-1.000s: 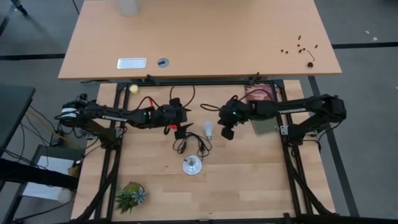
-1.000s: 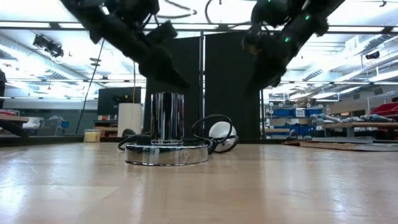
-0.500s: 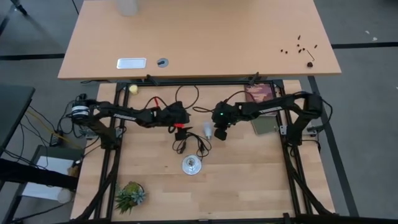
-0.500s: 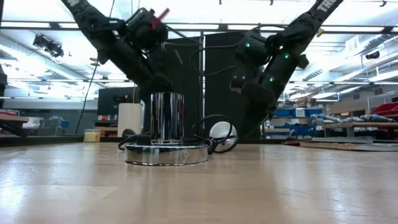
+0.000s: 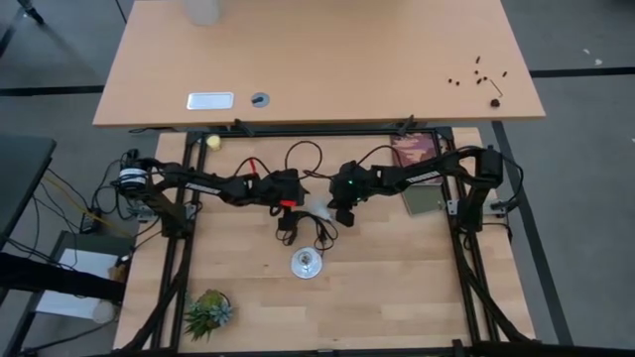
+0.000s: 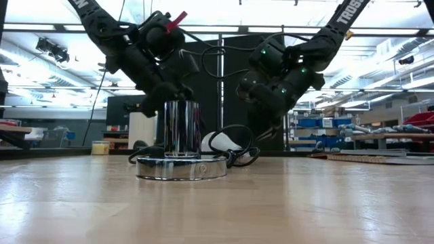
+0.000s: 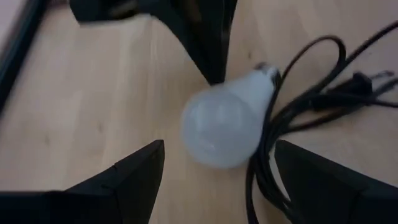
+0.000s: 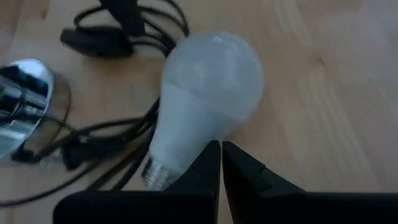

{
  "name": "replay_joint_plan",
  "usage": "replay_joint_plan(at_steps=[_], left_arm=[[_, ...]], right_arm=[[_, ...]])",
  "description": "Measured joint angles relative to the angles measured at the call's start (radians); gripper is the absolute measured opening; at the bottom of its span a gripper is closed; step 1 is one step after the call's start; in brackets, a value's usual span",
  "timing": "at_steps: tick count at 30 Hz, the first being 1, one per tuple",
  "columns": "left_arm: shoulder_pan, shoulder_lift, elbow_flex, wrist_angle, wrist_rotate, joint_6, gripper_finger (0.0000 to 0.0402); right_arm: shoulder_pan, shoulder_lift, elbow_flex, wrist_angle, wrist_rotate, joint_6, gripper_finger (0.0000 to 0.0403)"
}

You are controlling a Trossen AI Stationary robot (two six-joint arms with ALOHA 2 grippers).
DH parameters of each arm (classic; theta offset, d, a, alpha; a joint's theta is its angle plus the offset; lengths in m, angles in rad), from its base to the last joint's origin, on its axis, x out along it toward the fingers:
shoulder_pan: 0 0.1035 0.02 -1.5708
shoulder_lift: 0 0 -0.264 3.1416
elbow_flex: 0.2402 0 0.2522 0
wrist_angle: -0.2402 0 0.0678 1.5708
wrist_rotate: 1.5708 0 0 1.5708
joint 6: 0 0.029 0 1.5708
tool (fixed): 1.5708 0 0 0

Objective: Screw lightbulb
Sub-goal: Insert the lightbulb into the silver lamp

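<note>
White lightbulb (image 7: 227, 124) visible overhead; wrist views show left jaws spread, right jaws pressed together.

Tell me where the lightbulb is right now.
In the high view the lightbulb lies on the table's middle, between the open left gripper and the shut right gripper, beside the black cord.

light: bright, even, from ceiling strips (image 6: 61, 27) | glare: backlit arms silhouetted | blur: wrist views soft
</note>
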Motion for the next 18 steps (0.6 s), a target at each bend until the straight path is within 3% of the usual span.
replay_joint_plan(at_steps=[9,18], left_arm=[[0.004,0.003,0.001,0.102,-0.072,0.075,0.0309],[0.030,0.014,0.001,0.110,0.000,0.084,0.0309]], right_arm=[[0.014,-0.002,0.001,-0.033,-0.026,0.008,0.0027],[0.060,-0.026,0.001,-0.183,-0.030,0.083,0.0027]])
